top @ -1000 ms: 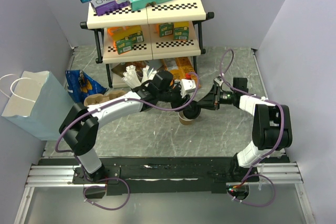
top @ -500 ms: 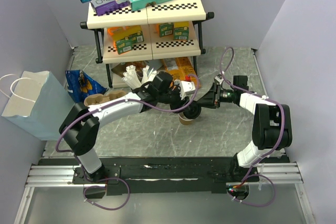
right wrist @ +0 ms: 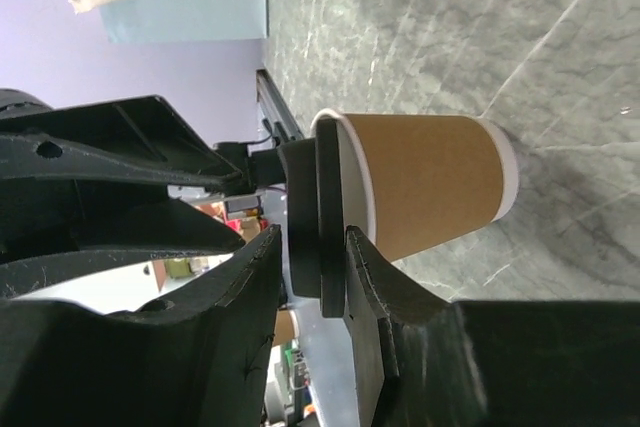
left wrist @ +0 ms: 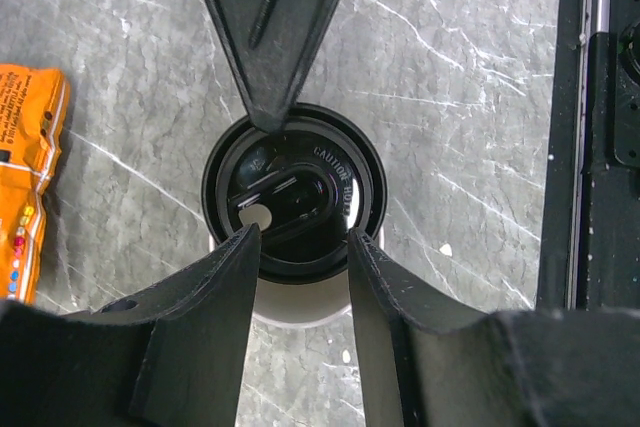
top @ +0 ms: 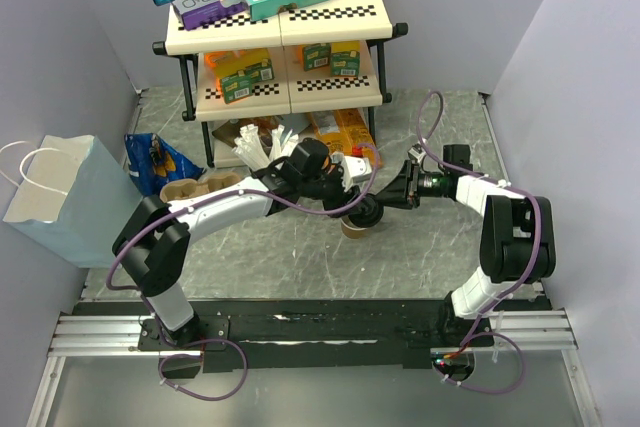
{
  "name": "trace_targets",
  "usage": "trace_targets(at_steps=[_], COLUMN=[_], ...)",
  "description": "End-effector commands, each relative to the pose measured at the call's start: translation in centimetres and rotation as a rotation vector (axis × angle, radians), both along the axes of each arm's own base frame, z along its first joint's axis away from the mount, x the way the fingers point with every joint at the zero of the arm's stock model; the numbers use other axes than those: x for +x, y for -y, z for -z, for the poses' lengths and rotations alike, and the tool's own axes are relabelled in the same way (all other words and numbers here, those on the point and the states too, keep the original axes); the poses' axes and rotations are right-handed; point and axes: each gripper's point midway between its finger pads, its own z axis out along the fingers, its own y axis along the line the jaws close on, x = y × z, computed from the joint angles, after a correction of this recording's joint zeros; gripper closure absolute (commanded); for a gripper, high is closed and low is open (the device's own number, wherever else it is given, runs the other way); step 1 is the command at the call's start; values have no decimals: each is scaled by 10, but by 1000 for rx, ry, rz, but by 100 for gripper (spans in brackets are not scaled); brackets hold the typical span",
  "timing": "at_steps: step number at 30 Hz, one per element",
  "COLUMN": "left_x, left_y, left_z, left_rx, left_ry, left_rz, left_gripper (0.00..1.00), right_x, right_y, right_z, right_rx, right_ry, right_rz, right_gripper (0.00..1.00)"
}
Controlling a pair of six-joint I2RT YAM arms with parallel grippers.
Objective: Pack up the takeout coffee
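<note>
The takeout coffee stands upright on the grey marble table, about midway between my two arms and in front of the shelf rack, with its black lid not yet on. Both of my claws are at that lid. My right claw comes in from the side, level with the rim. One finger lies over the top of the lid and the other sits under its edge against the paper wall, so it is pressed together on the lid's rim with no gap that I can see. My left claw comes from above with its fingers part spread. The tips are over the lid's top face, inside its outer ring, and grip nothing. I cannot tell whether they bear down on the plastic or hang just off it. I judge the step in hand to be seating the lid on the cup, since the lid still stands off the rim in my right wrist view. The packing itself is not yet begun. The brown pulp carrier and the pale blue paper bag are well apart from the cup, off on my left side. Once the lid is on, the next move calls for one claw to let go and clear out, because the two crowd each other. The other must take the cup by its wall and keep it upright, so that nothing spills on the way across.
</note>
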Motion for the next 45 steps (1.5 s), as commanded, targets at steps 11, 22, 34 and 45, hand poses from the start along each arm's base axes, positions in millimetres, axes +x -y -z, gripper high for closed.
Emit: trace_targets(at_steps=[11,22,34,45], left_x=[-6,-7,-7,-7], left_y=[1,-3,-7,-9], left_z=[-2,-1,0,-2], left_rx=[-19,-13,-5,-8], left_ry=[2,5,9,9], left_rz=[17,7,-6,-14], left_gripper=[54,54,54,54], right_x=[11,10,11,9], right_y=[0,-7,-9,-19], right_z=[-1,1,5,6], right_rx=[-36,-52,-79,-102], right_ry=[31,32,31,45], right_rz=[-12,-37,-49,-88], right_gripper=[62,63,63,64])
